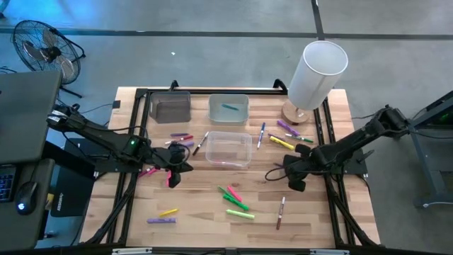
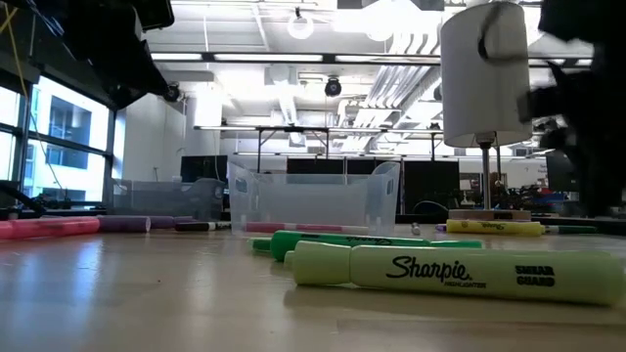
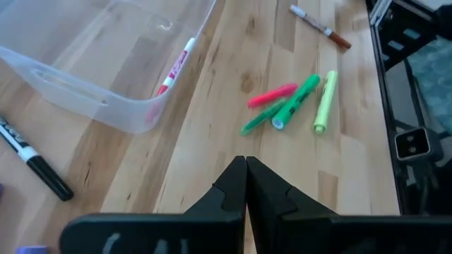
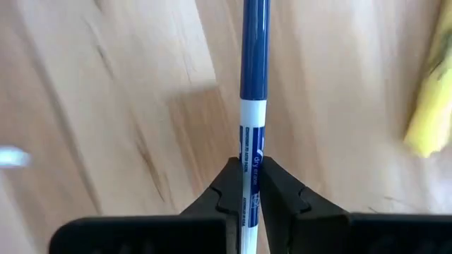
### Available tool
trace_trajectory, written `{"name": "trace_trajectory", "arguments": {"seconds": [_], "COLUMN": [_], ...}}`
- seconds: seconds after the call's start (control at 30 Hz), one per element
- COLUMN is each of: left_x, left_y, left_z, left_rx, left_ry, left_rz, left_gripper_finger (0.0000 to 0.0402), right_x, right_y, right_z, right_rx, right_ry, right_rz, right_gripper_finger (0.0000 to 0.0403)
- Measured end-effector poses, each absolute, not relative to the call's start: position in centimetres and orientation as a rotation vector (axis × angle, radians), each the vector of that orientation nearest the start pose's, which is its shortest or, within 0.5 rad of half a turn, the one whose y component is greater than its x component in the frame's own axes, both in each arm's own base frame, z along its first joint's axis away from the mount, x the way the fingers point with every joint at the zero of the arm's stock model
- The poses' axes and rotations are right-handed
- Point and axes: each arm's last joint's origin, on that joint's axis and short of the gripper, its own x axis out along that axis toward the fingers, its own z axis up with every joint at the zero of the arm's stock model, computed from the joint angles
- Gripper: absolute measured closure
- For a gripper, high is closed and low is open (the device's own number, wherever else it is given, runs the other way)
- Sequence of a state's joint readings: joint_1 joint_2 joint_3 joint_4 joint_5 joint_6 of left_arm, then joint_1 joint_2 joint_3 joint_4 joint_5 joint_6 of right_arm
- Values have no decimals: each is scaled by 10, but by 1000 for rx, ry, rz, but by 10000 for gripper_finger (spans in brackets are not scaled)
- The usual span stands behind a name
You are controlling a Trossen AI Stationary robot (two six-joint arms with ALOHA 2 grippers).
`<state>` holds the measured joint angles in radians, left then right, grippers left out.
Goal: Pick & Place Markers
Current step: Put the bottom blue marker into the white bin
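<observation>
Markers in several colours lie scattered on the wooden table (image 1: 212, 205). My right gripper (image 4: 251, 169), right of centre in the high view (image 1: 296, 183), is shut on a white-barrelled marker with a blue cap (image 4: 255, 49). My left gripper (image 3: 245, 166) hangs shut and empty above the table's left middle (image 1: 173, 177). Beyond its fingers lie a pink, a green and a yellow-green marker (image 3: 293, 102). A clear bin (image 1: 228, 149) at the centre holds a pink-and-white marker (image 3: 176, 67). My right gripper pinches the marker's white barrel (image 4: 251, 144), just behind the blue cap, between its two fingers. The fingers come steeply from above and lie across the marker. The capped end juts out past the fingertips. Whether the marker is clear of the table I cannot tell.
A grey bin (image 1: 172, 108) and a second clear bin (image 1: 228, 108) holding a teal marker stand at the far side. A white cylinder on a wooden base (image 1: 316, 71) stands far right. A yellow marker (image 4: 431, 120) lies close to my right gripper, a black one (image 3: 35, 159) by the bin.
</observation>
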<state>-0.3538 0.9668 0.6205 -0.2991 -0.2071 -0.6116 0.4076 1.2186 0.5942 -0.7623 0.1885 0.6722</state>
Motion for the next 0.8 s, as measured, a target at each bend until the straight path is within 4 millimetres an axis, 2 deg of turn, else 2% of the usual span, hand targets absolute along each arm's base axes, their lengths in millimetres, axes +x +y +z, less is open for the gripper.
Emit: {"name": "trace_trajectory", "arguments": {"seconds": [0.3,0.4,0.5,0.67,0.8], "left_x": [188,189,189,189,189], "left_y": [-61,-61,-60,-60,-61], "left_z": [238,238,238,238,238], "left_rx": [-402,-466,-505,-533,-509], "left_ry": [598,586,583,580,587], "left_rz": [115,155,169,179,161], "left_gripper_finger": [376,360,335,280,248], "right_x": [198,212,228,266,306], "right_y": [66,60,50,36,30], "right_z": [239,268,287,303,299], "right_rx": [24,-34,-81,-147,-204], "right_ry": [1075,957,875,771,767], "right_rz": [-227,-235,-236,-166,-97], "right_gripper_finger": [384,384,385,385,385]}}
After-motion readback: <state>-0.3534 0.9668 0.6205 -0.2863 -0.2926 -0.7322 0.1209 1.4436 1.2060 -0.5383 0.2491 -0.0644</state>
